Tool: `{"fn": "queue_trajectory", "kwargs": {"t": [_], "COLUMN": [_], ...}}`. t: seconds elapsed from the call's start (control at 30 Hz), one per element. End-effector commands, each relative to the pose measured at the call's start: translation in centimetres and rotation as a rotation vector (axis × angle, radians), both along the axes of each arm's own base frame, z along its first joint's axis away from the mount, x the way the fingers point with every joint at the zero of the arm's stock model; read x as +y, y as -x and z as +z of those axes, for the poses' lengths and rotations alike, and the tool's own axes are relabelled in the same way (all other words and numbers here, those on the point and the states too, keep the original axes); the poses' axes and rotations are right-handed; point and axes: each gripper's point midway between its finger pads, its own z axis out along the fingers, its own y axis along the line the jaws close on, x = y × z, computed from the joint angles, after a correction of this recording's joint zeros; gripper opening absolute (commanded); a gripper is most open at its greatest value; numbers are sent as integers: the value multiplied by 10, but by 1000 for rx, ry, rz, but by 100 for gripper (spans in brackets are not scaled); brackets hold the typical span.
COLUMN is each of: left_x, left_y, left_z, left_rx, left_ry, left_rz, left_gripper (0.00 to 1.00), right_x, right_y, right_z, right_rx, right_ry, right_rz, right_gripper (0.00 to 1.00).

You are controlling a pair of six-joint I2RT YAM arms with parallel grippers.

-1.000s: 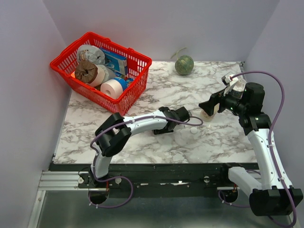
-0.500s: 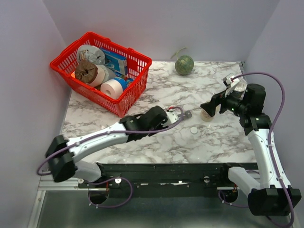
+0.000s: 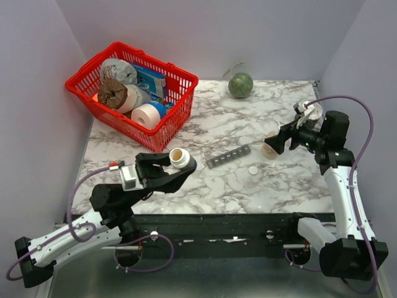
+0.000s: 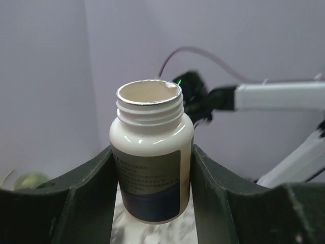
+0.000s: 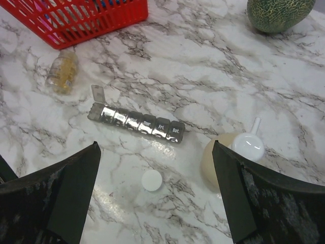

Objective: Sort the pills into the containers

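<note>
The left gripper point(image 4: 152, 199) pinches an uncapped white bottle point(image 4: 151, 152) upright. The right gripper point(image 5: 156, 152) hangs spread wide to the right of the pill organizer point(image 5: 136, 121). The vial of pills point(image 5: 62, 72) lies beside the red basket point(image 5: 76, 20).

pills point(image 5: 61, 76): tan-yellow, inside clear vial point(image 5: 64, 63) lying on its side, 10 o'clock from containers | containers point(image 5: 136, 121): dark-grey strip, flat, one end lid raised

The left arm's black two-finger gripper point(image 3: 178, 162) gripped an uncapped white plastic bottle point(image 4: 152, 168) upright. The right arm's black two-finger gripper point(image 5: 156, 152) pointed mostly sideways, its jaws fully spread.
</note>
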Motion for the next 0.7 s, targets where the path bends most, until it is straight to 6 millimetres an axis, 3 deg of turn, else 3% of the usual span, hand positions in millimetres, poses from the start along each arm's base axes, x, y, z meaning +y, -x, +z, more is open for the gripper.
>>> {"fn": "queue_trajectory", "kwargs": {"t": [0.0,0.07,0.2,0.23,0.3,0.33,0.4,0.47,0.5,0.67], "left_x": [43,26,15,-1,-11,-19,-23,-29,-22,-28], "left_y": [58,48,35,20,1,-10,-39,-53,-70,-103], "left_z": [80,72,65,38,12,-19,-54,-95,-107,-193], "left_rx": [-157,-123,-110,-40,-31,35,91,174,208,316], "left_ry": [381,287,200,73,-59,-178,-306,-421,-446,-728], "left_rz": [-229,-207,-156,-126,-51,-35,23,-15,21,0], "left_gripper": [0,0,0,0,0,0,0,0,0,0], "right_x": [1,1,1,1,1,1,1,0,1,1], "right_y": [-1,0,-1,-1,-1,-1,-1,0,0,2], "right_z": [-8,-9,-9,-10,-10,-10,-10,-8,-7,-7], "right_rx": [11,13,15,17,22,21,22,19,15,20], "right_ry": [-14,-15,-16,-17,-20,-20,-19,-19,-17,-19], "right_rz": [36,39,36,36,37,38,37,35,35,39], "right_gripper": [100,100,100,100,100,100,100,100,100,100]}}
